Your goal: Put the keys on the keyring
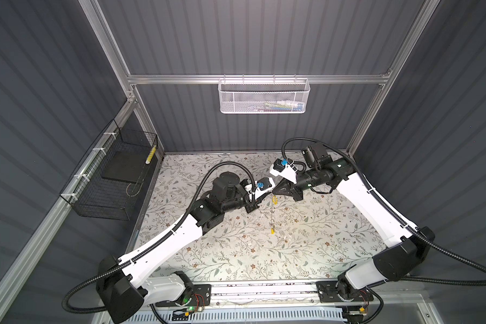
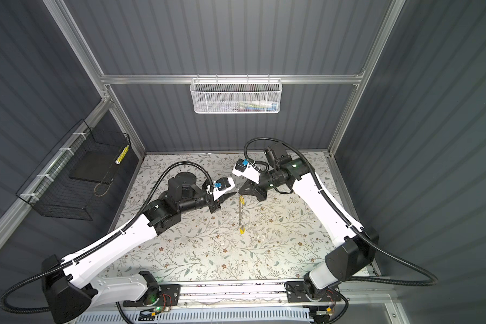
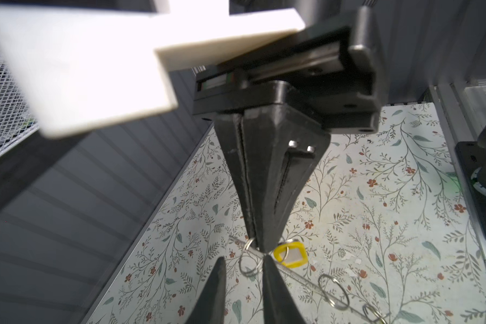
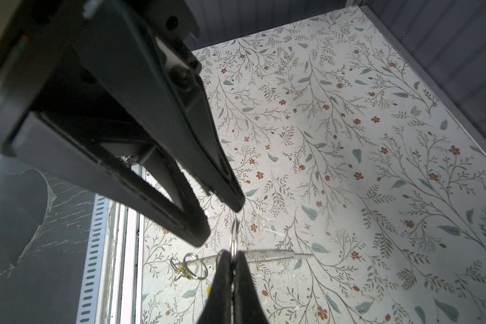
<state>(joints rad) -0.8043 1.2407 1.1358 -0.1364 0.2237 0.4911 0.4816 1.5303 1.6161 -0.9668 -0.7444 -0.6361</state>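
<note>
Floral tabletop [image 1: 236, 252], grey ribbed walls [image 1: 236, 42]; left claw [image 3: 244, 259] agape, right claw [image 4: 232, 255] tight on silver ring [image 4: 233, 238].

Light's coming from overhead, so the table [image 1: 236, 252] is bright with a glary patch near the front, while the walls [image 1: 40, 112] stay dim. Both top views bow the rails [image 1: 180, 79] near the edges. In the left wrist view the white plate [image 3: 82, 70] is totally blown out and blurry.
</note>
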